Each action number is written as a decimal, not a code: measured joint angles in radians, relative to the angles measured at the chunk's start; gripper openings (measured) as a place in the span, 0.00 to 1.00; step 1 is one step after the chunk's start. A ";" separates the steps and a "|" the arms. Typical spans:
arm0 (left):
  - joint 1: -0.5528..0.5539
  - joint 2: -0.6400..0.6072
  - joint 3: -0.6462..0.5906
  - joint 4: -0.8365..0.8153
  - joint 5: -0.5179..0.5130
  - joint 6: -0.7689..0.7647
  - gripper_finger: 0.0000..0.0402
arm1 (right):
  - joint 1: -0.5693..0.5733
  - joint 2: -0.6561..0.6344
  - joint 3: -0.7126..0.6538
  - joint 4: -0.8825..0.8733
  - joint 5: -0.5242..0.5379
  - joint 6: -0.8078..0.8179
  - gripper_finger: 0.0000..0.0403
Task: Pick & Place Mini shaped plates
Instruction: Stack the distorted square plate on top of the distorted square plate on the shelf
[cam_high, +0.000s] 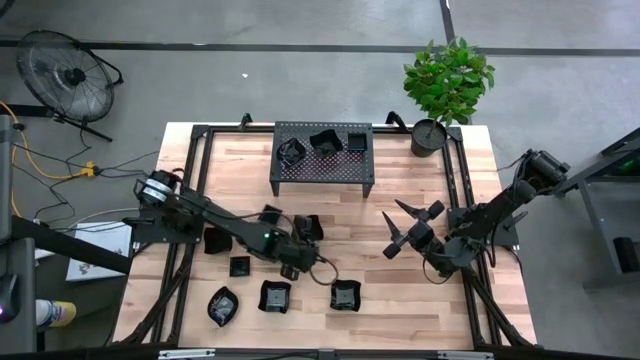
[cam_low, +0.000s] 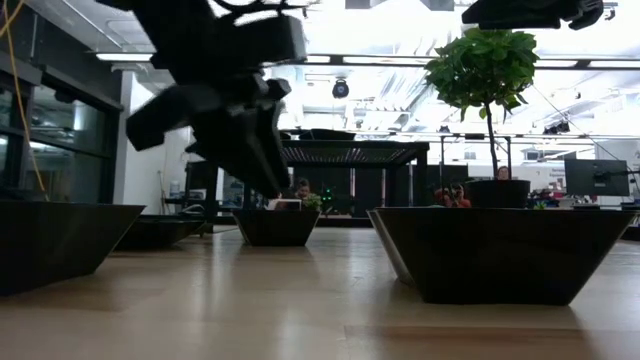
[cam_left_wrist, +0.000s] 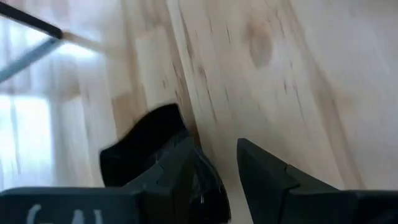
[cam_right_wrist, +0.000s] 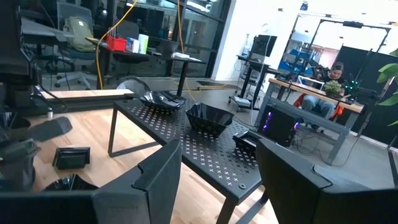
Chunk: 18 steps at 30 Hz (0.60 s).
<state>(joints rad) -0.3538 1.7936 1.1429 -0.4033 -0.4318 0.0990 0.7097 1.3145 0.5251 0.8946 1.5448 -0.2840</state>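
Several mini shaped plates, small glossy black dishes, rest on their bases on the wooden table, such as one (cam_high: 345, 295), one (cam_high: 275, 296) and one (cam_high: 240, 266). Three more sit on the black perforated rack (cam_high: 322, 175). My left gripper (cam_high: 312, 268) slants down over the table's middle, open, with bare wood showing between its fingers. In the left wrist view (cam_left_wrist: 214, 146) a black plate (cam_left_wrist: 140, 146) lies partly behind one finger. My right gripper (cam_high: 410, 228) hovers level at the right, open and holding nothing, facing the rack (cam_right_wrist: 186, 149). My left gripper has one finger (cam_left_wrist: 171, 177) in front of the black plate's rim (cam_left_wrist: 155, 127), coming at it slanting down. That finger hides the spot, so I cannot tell whether it touches the plate. The plate lies on the table.
A potted plant (cam_high: 447, 80) stands at the table's far right corner beside the rack. A black metal frame (cam_high: 190, 190) runs along the table's sides. A floor fan (cam_high: 65, 75) stands beyond the far left corner. Bare wood lies between the rack and the near plates.
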 joint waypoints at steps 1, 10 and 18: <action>0.000 0.014 0.019 -0.042 -0.002 -0.001 0.30 | 0.000 0.000 0.000 0.000 -0.001 0.000 0.51; 0.000 0.124 0.148 -0.206 -0.068 -0.086 0.30 | 0.005 0.001 0.000 -0.065 -0.011 0.075 0.51; 0.001 0.127 0.153 -0.251 -0.131 -0.183 0.30 | 0.013 0.001 0.001 -0.086 -0.010 0.098 0.51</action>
<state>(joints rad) -0.3530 1.9202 1.2961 -0.6548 -0.5624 -0.0837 0.7223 1.3153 0.5259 0.8087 1.5345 -0.1855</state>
